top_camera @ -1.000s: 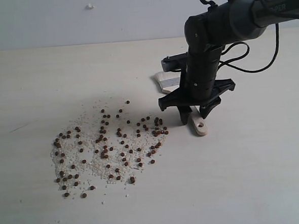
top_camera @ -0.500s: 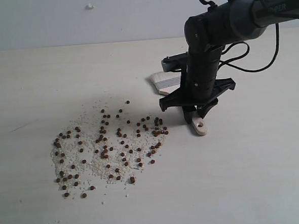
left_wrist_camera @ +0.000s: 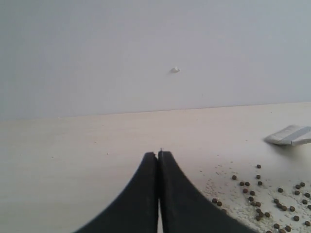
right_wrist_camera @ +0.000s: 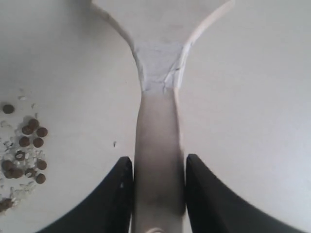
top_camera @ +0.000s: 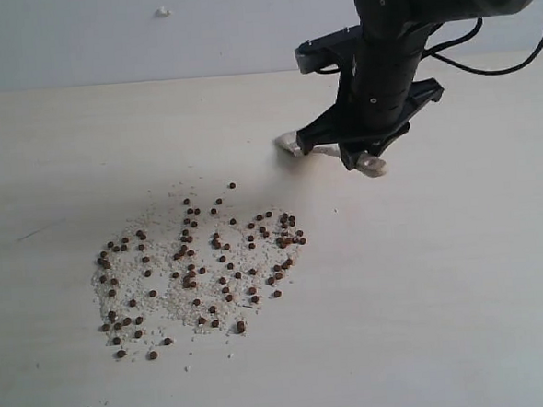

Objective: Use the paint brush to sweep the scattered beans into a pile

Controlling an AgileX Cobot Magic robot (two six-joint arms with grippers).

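The right gripper [top_camera: 356, 159] clamps mid-handle the wide, flat, pale-wooden paint brush [right_wrist_camera: 158, 141], likely a light, stiff tool with soft cream-white bristles, poised near the scattered tiny reddish-brown beans [top_camera: 201, 263], while the left gripper [left_wrist_camera: 158, 158] sits pressed together, empty.

place: looks like a robotics lab test bench | surface: bare smooth off-white table [top_camera: 464, 339] | backdrop: blank grey-white wall [top_camera: 77, 40], one small white blob [top_camera: 162, 11] stuck on it | kit: black jointed robot arm [top_camera: 398, 11] over the table | props: beans [top_camera: 197, 263] and whitish grit strewn straight on the tabletop
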